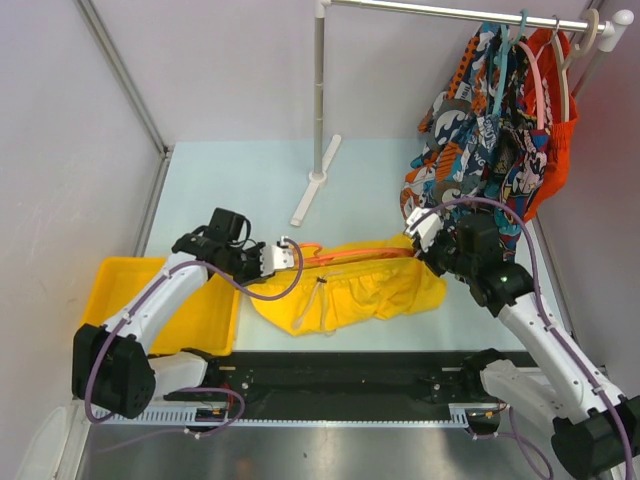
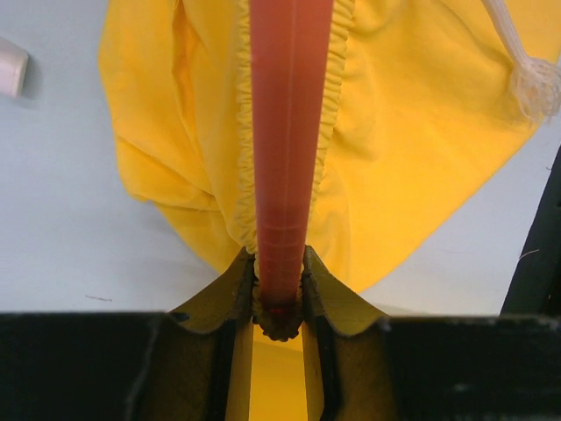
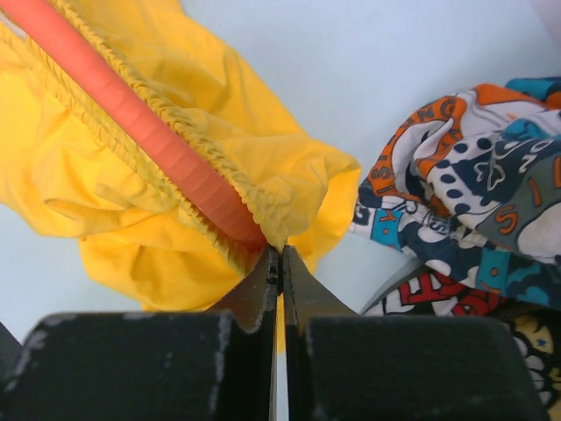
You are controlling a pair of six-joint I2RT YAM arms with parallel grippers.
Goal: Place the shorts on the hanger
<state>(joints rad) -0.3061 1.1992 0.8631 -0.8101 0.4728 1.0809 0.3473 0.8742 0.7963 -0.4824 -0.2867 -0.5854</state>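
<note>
Yellow shorts (image 1: 350, 290) sit mid-frame, hanger (image 1: 345, 255) running left-to-right inside the waistband (image 3: 188, 132). My left gripper (image 1: 283, 257) is clamped on its left end, right gripper (image 1: 418, 235) pinched tight on the waistband at the right end.

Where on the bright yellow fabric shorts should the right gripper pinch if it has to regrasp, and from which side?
Pinch the yellow shorts by the gathered elastic waistband at its right end, where it wraps the thin orange plastic hanger. Come from the right, along the bar: that hem is a firm ridge facing the right gripper, unlike the loose legs.
</note>
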